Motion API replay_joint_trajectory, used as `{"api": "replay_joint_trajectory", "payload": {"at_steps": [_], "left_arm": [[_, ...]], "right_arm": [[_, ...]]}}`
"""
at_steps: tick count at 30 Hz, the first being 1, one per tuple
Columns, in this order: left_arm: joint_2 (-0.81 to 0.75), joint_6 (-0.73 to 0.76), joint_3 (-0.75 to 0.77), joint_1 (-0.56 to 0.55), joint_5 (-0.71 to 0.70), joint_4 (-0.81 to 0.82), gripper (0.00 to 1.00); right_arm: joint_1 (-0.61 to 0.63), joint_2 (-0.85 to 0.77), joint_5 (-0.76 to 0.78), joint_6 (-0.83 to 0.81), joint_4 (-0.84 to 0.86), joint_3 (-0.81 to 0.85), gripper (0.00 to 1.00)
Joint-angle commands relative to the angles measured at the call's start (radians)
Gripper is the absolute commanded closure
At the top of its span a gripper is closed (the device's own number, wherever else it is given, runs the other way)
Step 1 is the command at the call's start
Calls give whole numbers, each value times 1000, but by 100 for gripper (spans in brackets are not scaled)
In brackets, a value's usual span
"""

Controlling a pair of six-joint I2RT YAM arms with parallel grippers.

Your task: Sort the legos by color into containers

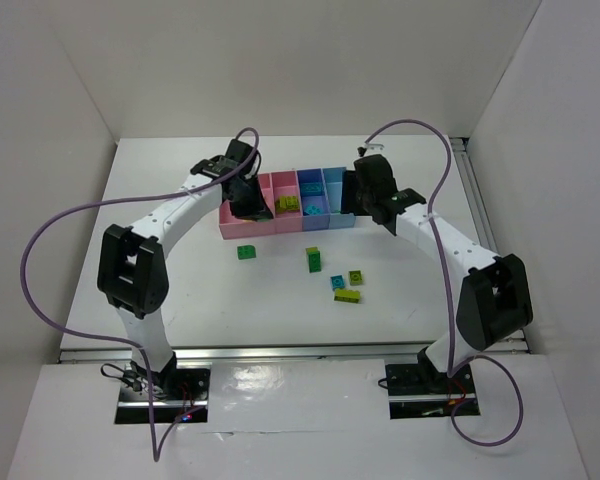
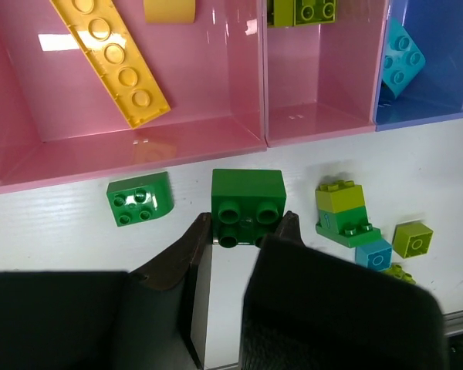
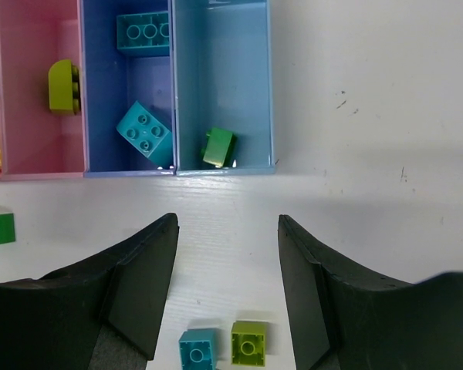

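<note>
My left gripper (image 2: 245,231) is shut on a dark green lego (image 2: 247,202), held above the table by the near wall of the pink containers (image 2: 139,146). The left pink bin holds a long yellow plate (image 2: 112,58). The second pink bin (image 2: 316,116) holds lime bricks (image 2: 305,11). In the blue-violet bin (image 3: 100,116) lie two cyan bricks (image 3: 143,129). One green brick (image 3: 218,146) sits in the light blue bin (image 3: 224,69). My right gripper (image 3: 228,223) stands open in front of it, with nothing between its fingers.
Loose on the table are a curved green brick (image 2: 140,199), a lime-on-green stack (image 2: 343,212), a small cyan brick (image 3: 198,351) and a small lime brick (image 3: 248,343). The row of bins (image 1: 285,210) stands mid-table between both arms. White walls enclose the table.
</note>
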Motion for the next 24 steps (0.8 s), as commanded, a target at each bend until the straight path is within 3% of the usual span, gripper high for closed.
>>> {"api": "replay_joint_trajectory", "payload": {"at_steps": [1,14,24], "left_arm": [[-11,24,36,7,13,12,94],[-115,164,-34,7,48,12,94],[-19,259,140,7,260,2,94]], "right_arm": [[10,-49,16,11,4,-18,38],[1,-17,37,31,3,-4,38],[-106,182,-50,107,-112,187,42]]}}
